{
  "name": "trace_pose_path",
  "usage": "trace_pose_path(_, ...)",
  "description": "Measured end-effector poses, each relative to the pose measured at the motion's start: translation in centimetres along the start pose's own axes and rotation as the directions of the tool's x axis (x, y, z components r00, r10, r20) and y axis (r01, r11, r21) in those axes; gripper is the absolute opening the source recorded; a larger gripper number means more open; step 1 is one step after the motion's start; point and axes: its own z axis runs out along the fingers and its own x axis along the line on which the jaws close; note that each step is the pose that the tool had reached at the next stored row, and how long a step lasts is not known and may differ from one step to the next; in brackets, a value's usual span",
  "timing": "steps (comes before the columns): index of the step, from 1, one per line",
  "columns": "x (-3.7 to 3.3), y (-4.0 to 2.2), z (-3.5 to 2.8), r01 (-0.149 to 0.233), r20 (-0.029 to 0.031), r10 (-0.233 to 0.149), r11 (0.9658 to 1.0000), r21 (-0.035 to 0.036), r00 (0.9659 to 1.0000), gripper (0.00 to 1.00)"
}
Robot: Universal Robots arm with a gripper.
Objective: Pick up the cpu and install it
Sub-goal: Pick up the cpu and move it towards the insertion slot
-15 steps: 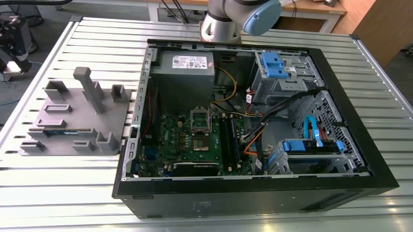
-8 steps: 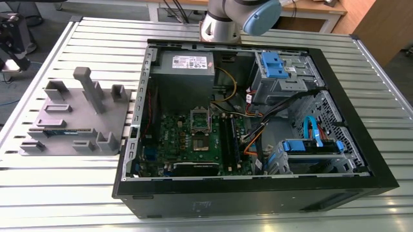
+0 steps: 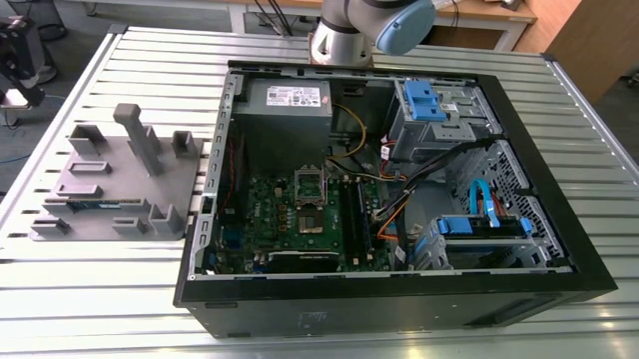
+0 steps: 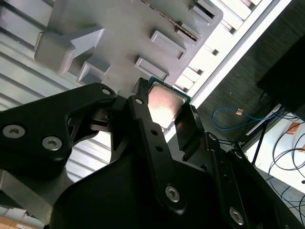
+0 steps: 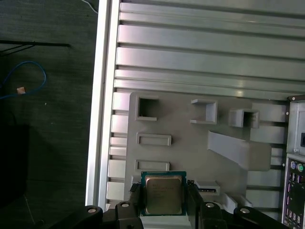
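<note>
The picking-up part of the task looks done. In both wrist views the gripper (image 5: 163, 202) pinches the cpu (image 5: 163, 192) between its two black fingers (image 5: 136, 196), one finger on each of two opposite edges, with the shiny metal top facing the cameras. The cpu hangs in the air above the grey holder tray (image 5: 190, 148) and does not seem to touch it. In the second wrist view the tray (image 4: 119, 33) lies well behind the cpu (image 4: 164, 101) and the gripper (image 4: 164, 113), so the lift looks clear.

The installing part is not done. In the exterior view the open computer case (image 3: 399, 303) lies on the slatted metal table (image 3: 100, 299), to the exterior view's right of the tray (image 3: 110, 168). The green motherboard (image 3: 289, 224) is seen inside it, in the lower half of the case on the tray's side. Since the wrist views show the tray under the cpu, the cpu is judged to be over the tray, well apart from the motherboard. So the carry to the case and the placing on the board are left.
</note>
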Motion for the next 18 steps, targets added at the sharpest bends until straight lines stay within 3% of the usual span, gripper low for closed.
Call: trace_pose_path(18, -0.02, 0.00, -0.63, 0.000, -0.0002, 0.000, 1.0000, 0.0001, 1.0000, 0.47)
